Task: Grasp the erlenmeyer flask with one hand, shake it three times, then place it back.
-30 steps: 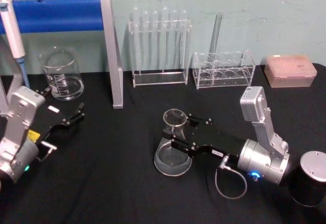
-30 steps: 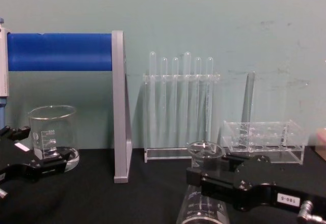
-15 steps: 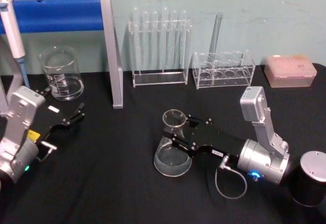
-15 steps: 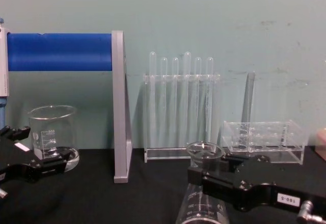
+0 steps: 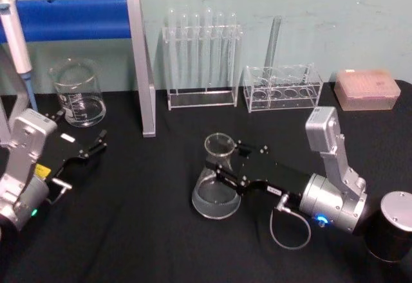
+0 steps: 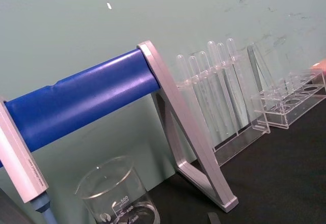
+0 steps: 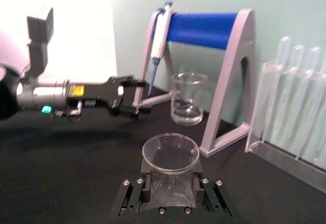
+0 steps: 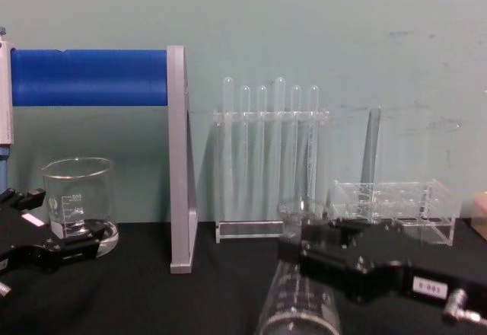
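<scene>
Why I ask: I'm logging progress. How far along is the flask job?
Done: the right gripper is shut on the neck of the flask. In hand: the flask is about upright in the grip, which fits a shake, with its base close to the table. Left: the shakes, whose count cannot be told, and setting it back upright. The left gripper sits open near the beaker.

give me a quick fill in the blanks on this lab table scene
The right gripper is shut on the ____ of the clear glass conical flask. The left gripper is ____ and holds nothing. The horizontal bar above the clear cylindrical glass beaker is ____ in colour.
Missing words: neck; open; blue.
</scene>
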Available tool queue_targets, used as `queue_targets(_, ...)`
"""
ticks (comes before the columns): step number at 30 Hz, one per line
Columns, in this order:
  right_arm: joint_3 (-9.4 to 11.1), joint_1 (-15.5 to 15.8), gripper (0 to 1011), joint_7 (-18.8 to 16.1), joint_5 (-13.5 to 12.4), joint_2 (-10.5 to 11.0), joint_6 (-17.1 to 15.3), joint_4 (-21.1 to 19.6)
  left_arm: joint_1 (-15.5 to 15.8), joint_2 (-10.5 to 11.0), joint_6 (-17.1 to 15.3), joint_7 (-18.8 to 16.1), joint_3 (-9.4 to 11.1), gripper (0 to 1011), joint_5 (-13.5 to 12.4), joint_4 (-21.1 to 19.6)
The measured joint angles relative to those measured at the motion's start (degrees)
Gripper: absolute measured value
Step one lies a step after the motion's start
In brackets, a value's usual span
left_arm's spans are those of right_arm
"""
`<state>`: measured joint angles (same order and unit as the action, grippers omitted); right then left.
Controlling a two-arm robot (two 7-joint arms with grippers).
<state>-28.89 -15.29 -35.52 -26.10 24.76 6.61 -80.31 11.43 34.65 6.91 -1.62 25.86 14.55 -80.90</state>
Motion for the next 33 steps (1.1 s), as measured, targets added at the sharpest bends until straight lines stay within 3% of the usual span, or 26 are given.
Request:
queue_targets(8, 2.93, 2.78, 449, 7.64, -0.20, -1.18, -2.48, -6.10, 0.00, 0.00, 0.00, 0.00, 0.00, 1001, 0.00, 0.00)
queue_targets(18, 8.27, 7.08, 449, 18.76, 2.85, -3.28, -4.43, -13.10, 0.00, 0.00, 0.00, 0.00, 0.00, 1001, 0.00, 0.00)
queue_targets(33, 13.87, 10.55, 449, 26.38, 6.63, -5.12, -6.53, -15.88, 0.00, 0.00, 0.00, 0.00, 0.00, 1001, 0.00, 0.00)
